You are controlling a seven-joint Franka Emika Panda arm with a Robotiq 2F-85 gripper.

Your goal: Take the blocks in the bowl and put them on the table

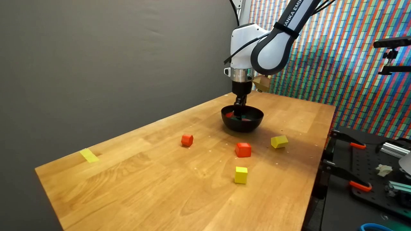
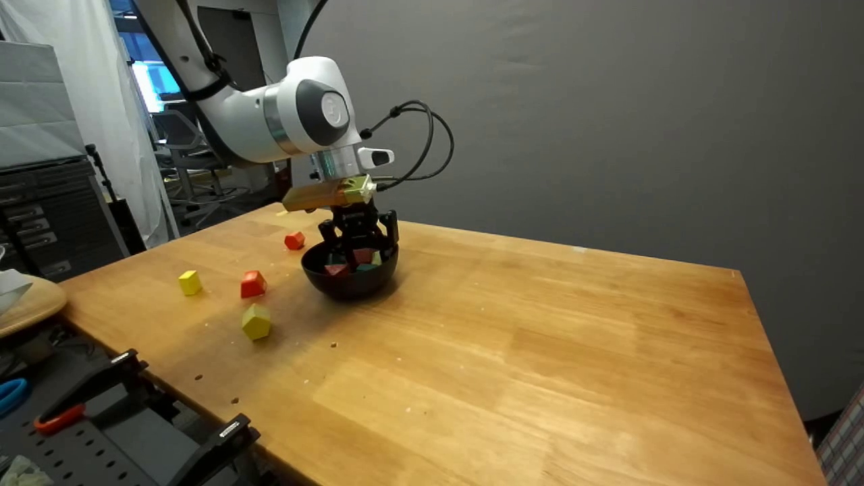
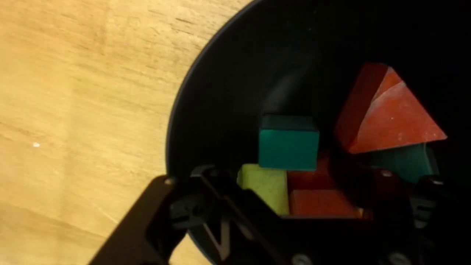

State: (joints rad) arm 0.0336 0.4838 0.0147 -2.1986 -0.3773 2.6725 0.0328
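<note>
The black bowl [image 1: 242, 125] stands on the wooden table [image 1: 160, 189] and shows in both exterior views. Inside it, in the wrist view, lie a teal block [image 3: 289, 149], a yellow-green block [image 3: 268, 186], a red block [image 3: 322, 203], a red wedge-shaped block [image 3: 399, 123] and a dark green block [image 3: 408, 163] partly under the wedge. My gripper [image 3: 298, 187] points down into the bowl, its fingers apart on either side of the yellow-green and red blocks. Contact with them cannot be made out. Two red blocks [image 2: 253, 284] and two yellow blocks [image 2: 256, 322] rest on the table outside the bowl.
A flat yellow tape patch [image 1: 89, 155] is stuck near the table's edge. Beside the table stands a dark bench with black-and-orange clamps [image 1: 348, 178]. A grey wall [image 2: 607, 135] runs along the table's far side. A camera mount [image 1: 391, 54] juts in at one side.
</note>
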